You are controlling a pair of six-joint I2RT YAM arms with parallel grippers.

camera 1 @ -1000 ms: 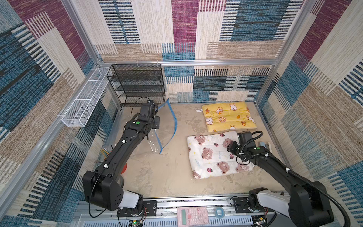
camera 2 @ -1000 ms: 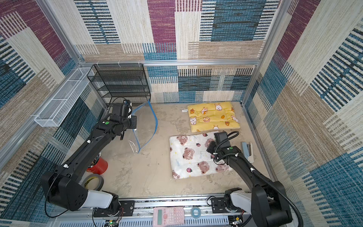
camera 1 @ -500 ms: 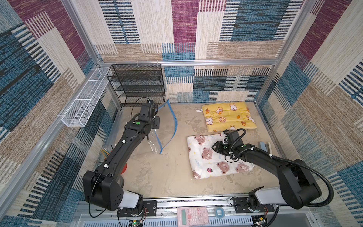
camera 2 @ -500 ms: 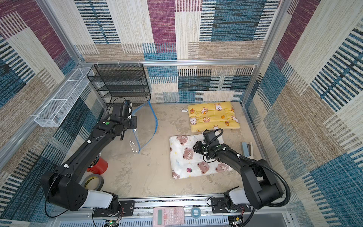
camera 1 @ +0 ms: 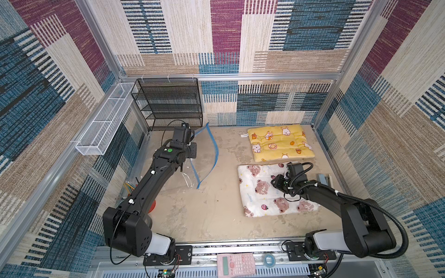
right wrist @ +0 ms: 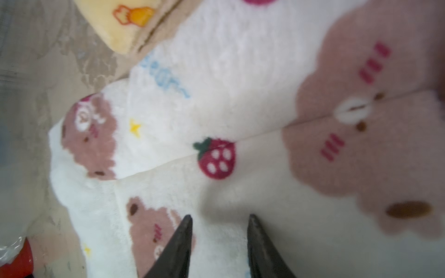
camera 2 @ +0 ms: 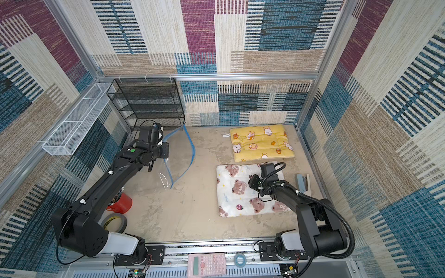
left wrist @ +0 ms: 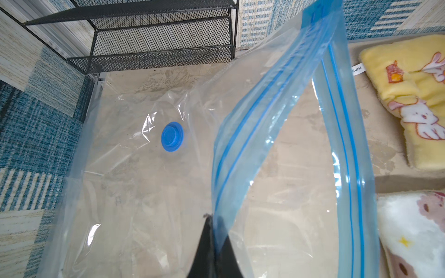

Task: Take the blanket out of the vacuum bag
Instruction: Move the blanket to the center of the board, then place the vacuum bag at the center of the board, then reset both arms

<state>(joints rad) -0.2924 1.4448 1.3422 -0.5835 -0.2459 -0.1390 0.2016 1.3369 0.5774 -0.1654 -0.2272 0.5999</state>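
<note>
The vacuum bag [left wrist: 134,183] is clear crinkly plastic with a blue zip strip [camera 1: 215,154] and a round blue valve cap [left wrist: 172,136]. My left gripper [left wrist: 212,217] is shut on the zip edge and holds that side lifted, so the mouth gapes; nothing shows inside the bag. A white blanket [camera 1: 258,192] with bears and strawberries lies flat on the table right of the bag, outside it. My right gripper [right wrist: 219,217] hovers low over the blanket's middle, also seen in a top view [camera 1: 275,183]. It is open, with nothing between its fingers.
A yellow bunny blanket [camera 1: 279,142] lies behind the white one. A black mesh rack [camera 1: 168,103] and a white wire basket [camera 1: 106,118] stand at the back left. A red cup [camera 2: 120,203] and tape roll [camera 2: 115,222] sit by the left arm. A grey tool [camera 2: 302,183] lies far right.
My right gripper has come down and slightly left over the white blanket, and its jaws have narrowed a little. The left arm and the bag have not moved.
</note>
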